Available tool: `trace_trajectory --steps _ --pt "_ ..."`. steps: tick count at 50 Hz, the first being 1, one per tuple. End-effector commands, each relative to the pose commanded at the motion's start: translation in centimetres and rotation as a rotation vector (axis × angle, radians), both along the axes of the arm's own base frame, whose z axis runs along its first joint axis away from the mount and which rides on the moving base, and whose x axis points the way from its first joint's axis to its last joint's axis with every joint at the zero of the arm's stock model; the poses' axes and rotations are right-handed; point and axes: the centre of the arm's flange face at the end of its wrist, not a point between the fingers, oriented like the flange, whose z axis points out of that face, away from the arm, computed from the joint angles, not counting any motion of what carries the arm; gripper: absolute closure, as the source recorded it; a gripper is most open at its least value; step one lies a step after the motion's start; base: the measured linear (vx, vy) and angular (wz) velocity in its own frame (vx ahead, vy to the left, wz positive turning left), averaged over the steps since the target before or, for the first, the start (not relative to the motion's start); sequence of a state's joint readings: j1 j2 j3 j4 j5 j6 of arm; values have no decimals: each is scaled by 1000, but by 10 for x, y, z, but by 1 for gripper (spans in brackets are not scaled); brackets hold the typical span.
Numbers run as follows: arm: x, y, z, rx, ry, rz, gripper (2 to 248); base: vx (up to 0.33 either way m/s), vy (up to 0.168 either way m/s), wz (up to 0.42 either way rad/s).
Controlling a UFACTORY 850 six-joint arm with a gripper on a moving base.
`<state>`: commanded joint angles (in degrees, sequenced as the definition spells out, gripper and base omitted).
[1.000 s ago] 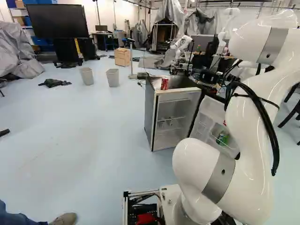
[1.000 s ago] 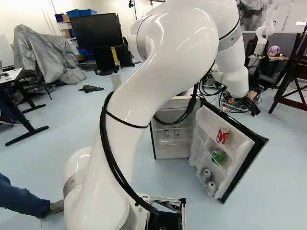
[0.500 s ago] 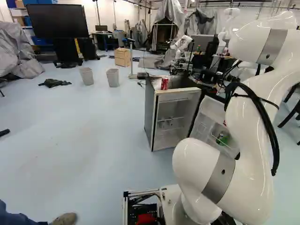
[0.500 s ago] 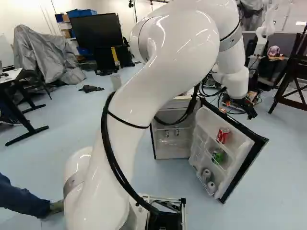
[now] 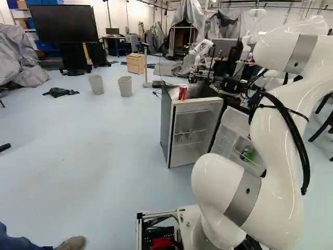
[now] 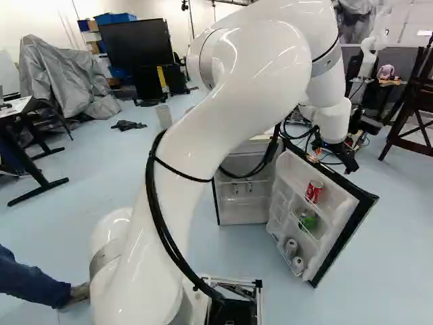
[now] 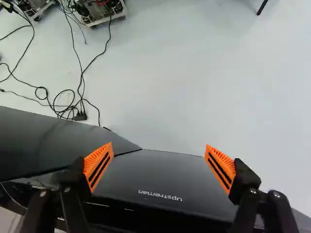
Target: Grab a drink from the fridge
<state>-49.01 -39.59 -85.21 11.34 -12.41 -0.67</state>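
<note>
In the right base view my gripper [image 6: 335, 157] hangs by the upper edge of the opened fridge door [image 6: 348, 233]. The wrist view shows the gripper [image 7: 159, 166] open, its orange pads apart over the door's dark outer face [image 7: 160, 177], nothing gripped. The fridge [image 5: 193, 133] stands open, with a red can [image 5: 182, 92] on top. The door's inner racks hold a red can [image 6: 314, 191], a green can [image 6: 307, 219] and silver cans [image 6: 291, 248]. Small cans [image 6: 249, 187] stand inside on a shelf.
Cables [image 7: 73, 104] lie on the floor beyond the door. Two grey bins [image 5: 125, 86] and a wooden box [image 5: 136, 63] stand left of the fridge. Another robot [image 5: 200, 49] is behind it. A person's leg and shoe [image 5: 70, 244] show near the base.
In the right base view the gripper has dipped and swung a little leftward beside the door's upper edge, and the upper arm has shifted slightly. The base, fridge and cans have stayed put.
</note>
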Motion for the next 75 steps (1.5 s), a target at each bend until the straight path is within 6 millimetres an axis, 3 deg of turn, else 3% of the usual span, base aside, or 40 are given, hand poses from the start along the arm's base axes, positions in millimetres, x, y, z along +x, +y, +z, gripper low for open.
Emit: trace_trajectory --steps 28,75 --pt "-19 15 2 18 16 -7 3 0 0 0" --pt "-46 60 7 53 46 7 3 0 0 0"
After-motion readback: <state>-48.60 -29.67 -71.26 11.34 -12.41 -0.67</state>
